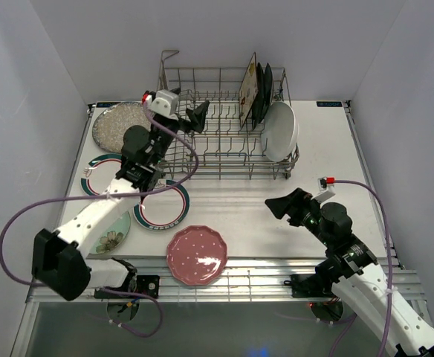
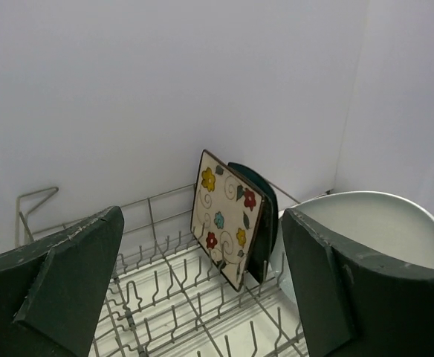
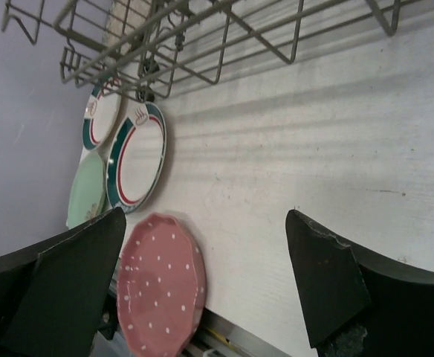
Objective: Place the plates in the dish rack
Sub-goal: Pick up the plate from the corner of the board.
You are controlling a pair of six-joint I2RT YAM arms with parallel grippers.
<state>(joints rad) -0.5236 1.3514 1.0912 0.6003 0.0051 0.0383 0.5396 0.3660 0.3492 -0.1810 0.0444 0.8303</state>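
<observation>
We tag this a robot lab cell, not a kitchen: plain white walls box in a white table, with the left arm and right arm bolted to a metal rail and purple cable looping loose. Only the dish rack and loose plates look domestic.

The dish rack is bare grey metal wire, slightly shiny. The pink plate looks smooth and glossy, like glazed ceramic. The table is white, matt, faintly scuffed.
</observation>
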